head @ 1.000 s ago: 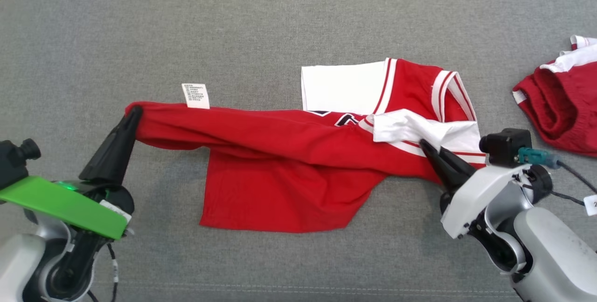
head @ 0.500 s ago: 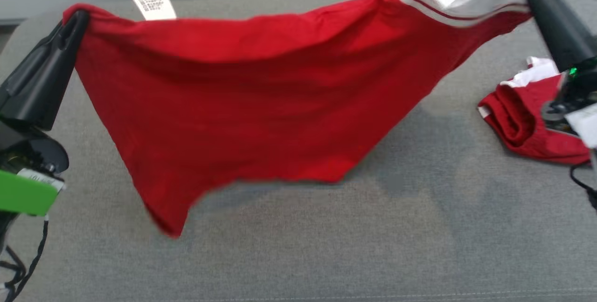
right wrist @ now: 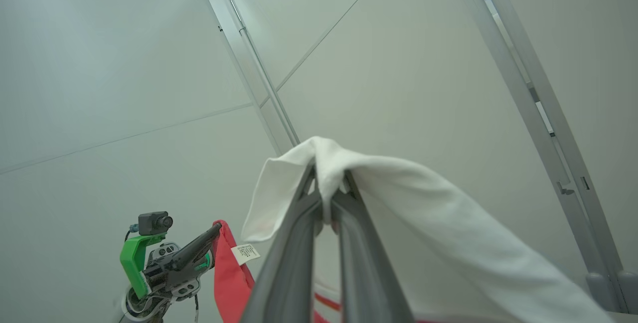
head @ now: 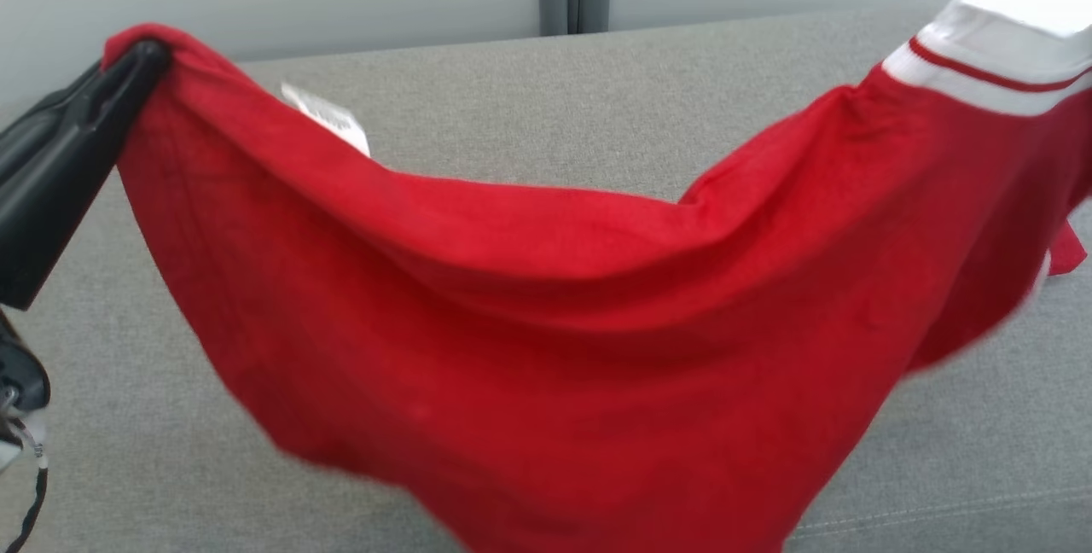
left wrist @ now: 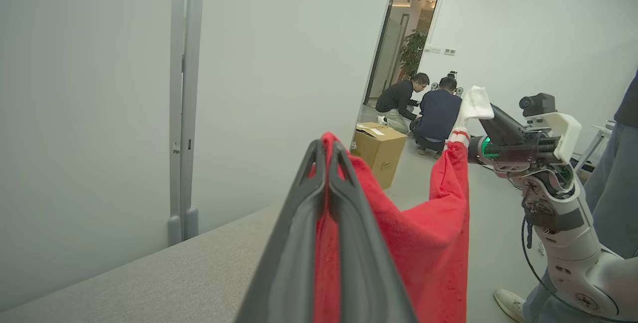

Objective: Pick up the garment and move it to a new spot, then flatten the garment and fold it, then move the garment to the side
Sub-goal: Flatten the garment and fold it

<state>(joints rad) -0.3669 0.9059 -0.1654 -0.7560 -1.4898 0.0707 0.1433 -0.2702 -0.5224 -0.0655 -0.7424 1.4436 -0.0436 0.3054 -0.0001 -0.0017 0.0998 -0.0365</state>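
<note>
Up high, left hand (head: 136, 65) and right hand (right wrist: 330, 183) clamp garment (head: 554, 323).

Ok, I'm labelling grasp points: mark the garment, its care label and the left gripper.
garment (head: 554, 340), head view, red middle panel.
care label (head: 328, 116), head view, white tag's middle.
left gripper (head: 141, 58), head view, fingertips on red corner.

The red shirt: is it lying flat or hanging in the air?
Hanging. The red shirt sags between the left fingers, pinching a red corner, and the right fingers, pinching white cloth, over the grey surface.

Red garment (head: 546, 348), white striped trim
</note>
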